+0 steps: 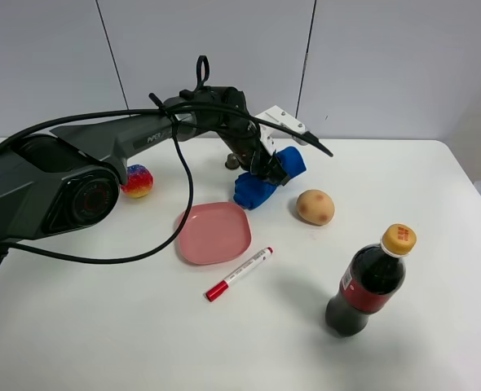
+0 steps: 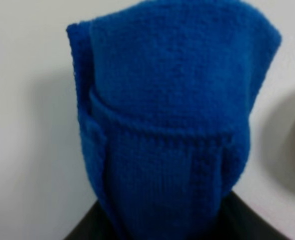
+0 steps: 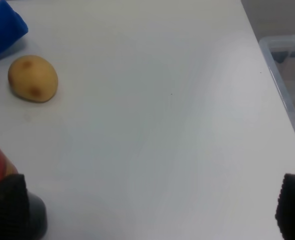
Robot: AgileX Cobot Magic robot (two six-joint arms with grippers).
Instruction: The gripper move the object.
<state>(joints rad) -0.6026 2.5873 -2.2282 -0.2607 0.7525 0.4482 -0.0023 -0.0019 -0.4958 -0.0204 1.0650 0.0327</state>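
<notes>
One claw (image 1: pixel 270 169), the left, clamps the blue knit cloth (image 1: pixel 251 192).

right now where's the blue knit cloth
In the exterior high view the blue knit cloth lies behind table centre, gripped by the left gripper, just behind the pink plate and left of the potato.

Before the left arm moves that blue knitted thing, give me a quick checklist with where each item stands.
1. Left tool on the blue knitted cloth: ok, the fabric fills the left wrist view.
2. Grip fully closed on the cloth: ok.
3. Pink plate bare: ok.
4. Potato apart from the cloth: ok, though it is close by.
5. Right tool open and away from the cloth: ok.
</notes>
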